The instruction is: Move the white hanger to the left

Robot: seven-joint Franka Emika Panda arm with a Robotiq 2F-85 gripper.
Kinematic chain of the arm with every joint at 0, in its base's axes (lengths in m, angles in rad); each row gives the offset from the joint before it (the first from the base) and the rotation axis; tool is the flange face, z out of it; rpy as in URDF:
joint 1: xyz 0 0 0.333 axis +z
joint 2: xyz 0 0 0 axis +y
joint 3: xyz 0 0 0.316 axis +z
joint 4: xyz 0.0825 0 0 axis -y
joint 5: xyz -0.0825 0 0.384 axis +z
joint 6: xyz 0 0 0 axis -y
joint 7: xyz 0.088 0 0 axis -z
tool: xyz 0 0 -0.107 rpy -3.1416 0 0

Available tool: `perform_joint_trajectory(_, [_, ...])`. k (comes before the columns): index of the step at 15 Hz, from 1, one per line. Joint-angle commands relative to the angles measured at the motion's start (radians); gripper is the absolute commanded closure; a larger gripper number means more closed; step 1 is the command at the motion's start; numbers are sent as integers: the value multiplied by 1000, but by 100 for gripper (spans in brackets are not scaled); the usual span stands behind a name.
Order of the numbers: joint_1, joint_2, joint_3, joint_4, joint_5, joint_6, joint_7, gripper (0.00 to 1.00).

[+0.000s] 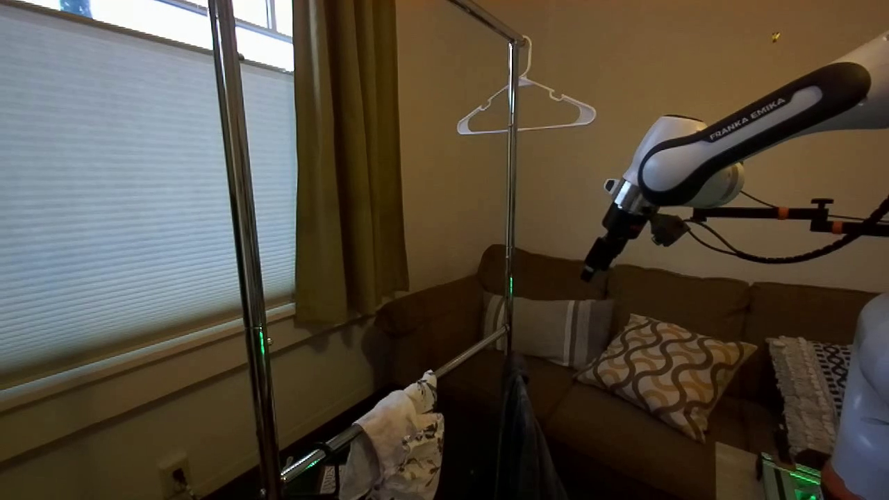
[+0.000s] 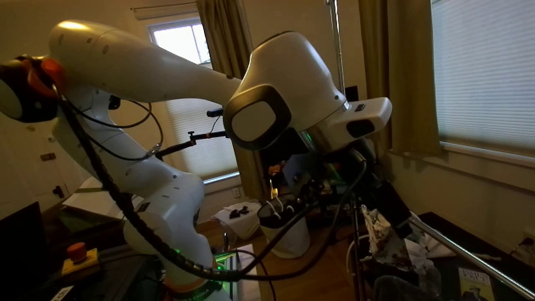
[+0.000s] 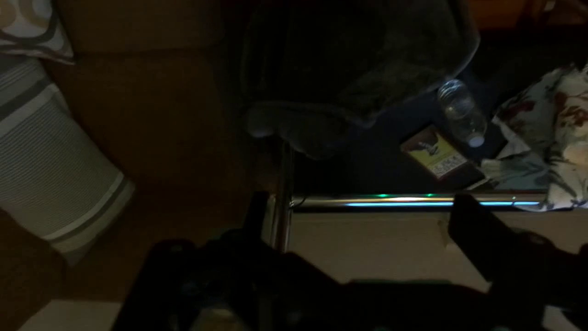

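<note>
My arm (image 2: 163, 179) rises by the right edge of the desk (image 2: 119, 276), bends over and reaches well past that edge, my black claw (image 2: 404, 230) pointing down in front of a metal rail (image 2: 468, 254); it is spread wide open. On the desk a red button (image 2: 77, 252) sits on a yellow box (image 2: 79, 265), and farther from the right edge stands a black panel (image 2: 25, 246). Off the right edge a pale basket (image 2: 292, 242) stands beside a white cloth (image 2: 246, 225) with dark things (image 2: 239, 212) on it. Farther out, flowered cloth (image 2: 385, 246) shows behind my claw.
</note>
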Motion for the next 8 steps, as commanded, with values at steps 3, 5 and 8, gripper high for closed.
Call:
perform_joint_trajectory(3, [-25,8,18,-30,1,76,4,0])
perform_joint_trajectory(5, [-27,8,19,-30,1,77,5,0])
perform_joint_trajectory(8, [-28,8,20,-30,0,77,5,0])
